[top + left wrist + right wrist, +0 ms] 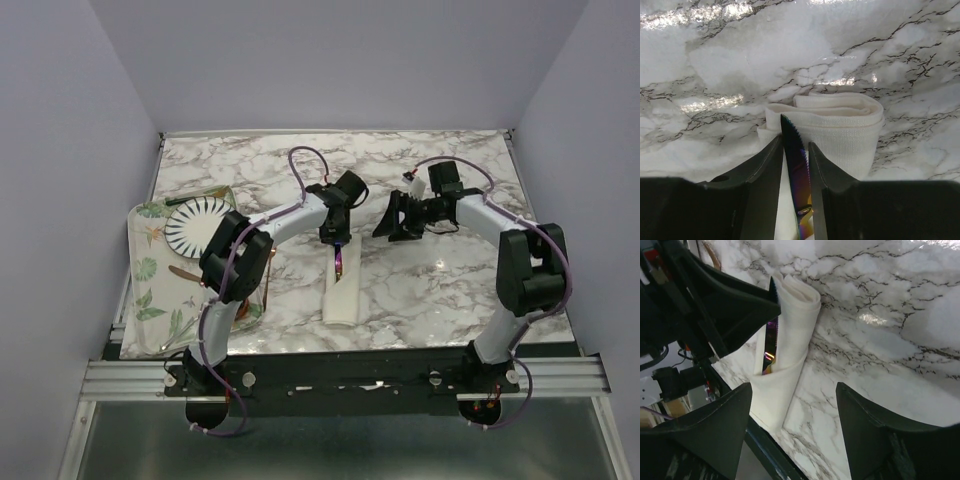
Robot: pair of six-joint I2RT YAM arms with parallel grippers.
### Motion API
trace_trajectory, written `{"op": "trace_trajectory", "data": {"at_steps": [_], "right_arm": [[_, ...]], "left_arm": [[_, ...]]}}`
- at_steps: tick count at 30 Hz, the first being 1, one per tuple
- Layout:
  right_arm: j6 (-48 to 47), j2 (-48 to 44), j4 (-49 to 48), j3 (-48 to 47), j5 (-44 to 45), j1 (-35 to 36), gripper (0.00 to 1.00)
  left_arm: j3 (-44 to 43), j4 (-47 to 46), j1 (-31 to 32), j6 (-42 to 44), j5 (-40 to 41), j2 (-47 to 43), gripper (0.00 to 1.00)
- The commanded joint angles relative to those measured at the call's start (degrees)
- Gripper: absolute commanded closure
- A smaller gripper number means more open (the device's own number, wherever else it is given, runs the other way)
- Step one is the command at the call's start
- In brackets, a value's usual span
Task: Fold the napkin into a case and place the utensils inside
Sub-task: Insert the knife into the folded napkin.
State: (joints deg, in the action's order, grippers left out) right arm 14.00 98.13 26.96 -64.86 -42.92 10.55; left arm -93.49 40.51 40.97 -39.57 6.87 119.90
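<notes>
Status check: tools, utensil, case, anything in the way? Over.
Left tool part open around purple-blue utensil, blade over the case. Right tool open, empty, beside the case. No obstruction seen.

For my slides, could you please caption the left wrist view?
Left jaws are part open around the purple-blue utensil, its tip at the folded napkin on the marble table.

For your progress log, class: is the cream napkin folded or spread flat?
Folded. The napkin lies as a narrow strip, with stacked layers showing at its end.
</notes>
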Motion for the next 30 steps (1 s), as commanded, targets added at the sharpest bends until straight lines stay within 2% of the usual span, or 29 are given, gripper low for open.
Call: {"op": "trace_trajectory", "data": {"at_steps": [1,6,25,30], "right_arm": [[5.6,5.8,-5.7,-3.2,-3.0,1.5,0.24],[7.4,11.5,-6.7,-5.5,-3.4,2.9,0.28],[10.0,21.6,-7.0,-11.1,0.0,6.3,0.42],[10.3,22.0,-7.2,-11.0,0.5,6.3,0.56]], "left_arm": [[-2.5,2.2,-0.2,1.1,1.2,1.8,0.60],[-4.2,2.9,-0.3,1.6,0.7,3.4,0.61],[-5.5,3.9,-0.6,2.6,-0.9,3.9,0.77],[-4.2,4.0,-0.6,2.7,-1.9,2.8,0.78]]}}
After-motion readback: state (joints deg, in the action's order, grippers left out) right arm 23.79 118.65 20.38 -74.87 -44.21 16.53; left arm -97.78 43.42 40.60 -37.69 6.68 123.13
